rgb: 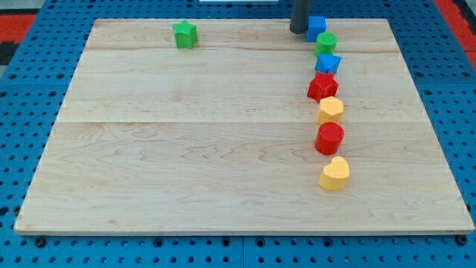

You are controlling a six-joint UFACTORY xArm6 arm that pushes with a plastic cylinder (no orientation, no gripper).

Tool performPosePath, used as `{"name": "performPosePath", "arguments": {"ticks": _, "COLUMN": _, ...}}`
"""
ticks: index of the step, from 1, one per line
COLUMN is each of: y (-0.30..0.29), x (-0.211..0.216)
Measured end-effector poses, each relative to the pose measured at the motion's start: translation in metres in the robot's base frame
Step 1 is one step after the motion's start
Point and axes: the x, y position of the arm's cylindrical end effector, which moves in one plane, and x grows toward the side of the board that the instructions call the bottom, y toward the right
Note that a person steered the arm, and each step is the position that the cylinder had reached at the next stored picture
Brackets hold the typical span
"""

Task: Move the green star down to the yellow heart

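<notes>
1. Plainly, the small green star-shaped block [185, 34] sits alone near the top edge of the pale wooden desk [186, 164], toward the view's left, with open board around it.
2. Its goal, the yellow heart-shaped block [335, 174], lies low on the view's right, well apart from the star.
3. Above the heart runs a loose column: red cylinder [329, 138], yellow block [330, 109], red star [322, 86], blue block [327, 63], green block [326, 42], blue cube [317, 25].
4. My tip [298, 30] rests at the top, just left of the blue cube, far to the right of the green star.
5. No jaws exist on this rod, so nothing is held.
6. I judge the push not yet begun; the tip likely needs to get behind the star's upper-left side to drive it diagonally down.
</notes>
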Motion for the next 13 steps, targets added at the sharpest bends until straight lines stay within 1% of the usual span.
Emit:
{"name": "performPosePath", "arguments": {"ticks": 1, "y": -0.012, "x": 0.000}}
{"name": "performPosePath", "arguments": {"ticks": 2, "y": 0.034, "x": 0.000}}
{"name": "performPosePath", "arguments": {"ticks": 3, "y": 0.014, "x": 0.000}}
{"name": "performPosePath", "arguments": {"ticks": 4, "y": -0.055, "x": -0.008}}
{"name": "performPosePath", "arguments": {"ticks": 5, "y": -0.100, "x": -0.025}}
{"name": "performPosePath", "arguments": {"ticks": 6, "y": -0.126, "x": -0.025}}
{"name": "performPosePath", "arguments": {"ticks": 7, "y": -0.130, "x": -0.025}}
{"name": "performPosePath", "arguments": {"ticks": 8, "y": -0.151, "x": -0.025}}
{"name": "performPosePath", "arguments": {"ticks": 9, "y": -0.195, "x": -0.024}}
{"name": "performPosePath", "arguments": {"ticks": 10, "y": -0.176, "x": 0.001}}
{"name": "performPosePath", "arguments": {"ticks": 11, "y": -0.203, "x": 0.007}}
{"name": "performPosePath", "arguments": {"ticks": 12, "y": -0.235, "x": -0.025}}
{"name": "performPosePath", "arguments": {"ticks": 13, "y": -0.257, "x": 0.020}}
